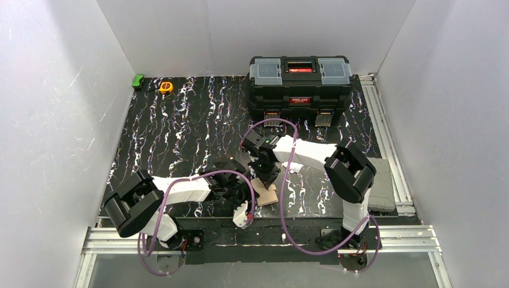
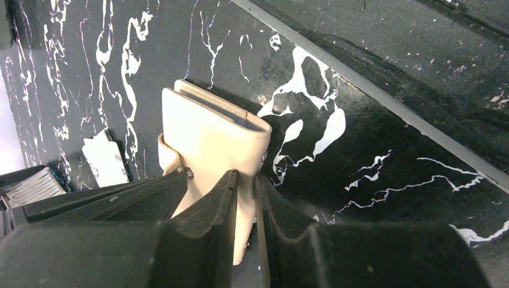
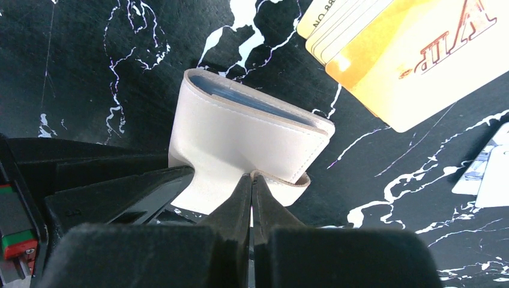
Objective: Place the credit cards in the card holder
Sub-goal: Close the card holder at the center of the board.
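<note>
The cream card holder (image 1: 267, 194) lies folded near the table's front edge, between both arms. In the left wrist view the card holder (image 2: 210, 138) stands on edge, and my left gripper (image 2: 246, 175) is shut on its lower side. In the right wrist view its pale blue lining shows along the top of the card holder (image 3: 240, 135). My right gripper (image 3: 252, 176) is shut on its snap tab. A fan of orange and yellow credit cards (image 3: 414, 54) lies on the table just beyond the holder. In the top view the left gripper (image 1: 248, 195) and right gripper (image 1: 265, 179) meet over the holder.
A big black toolbox (image 1: 300, 84) stands at the back centre. A yellow tape measure (image 1: 165, 87) and a small green thing (image 1: 138, 80) lie at the back left. A grey pad (image 1: 379, 183) sits at the right edge. White cards (image 3: 489, 174) lie right of the holder.
</note>
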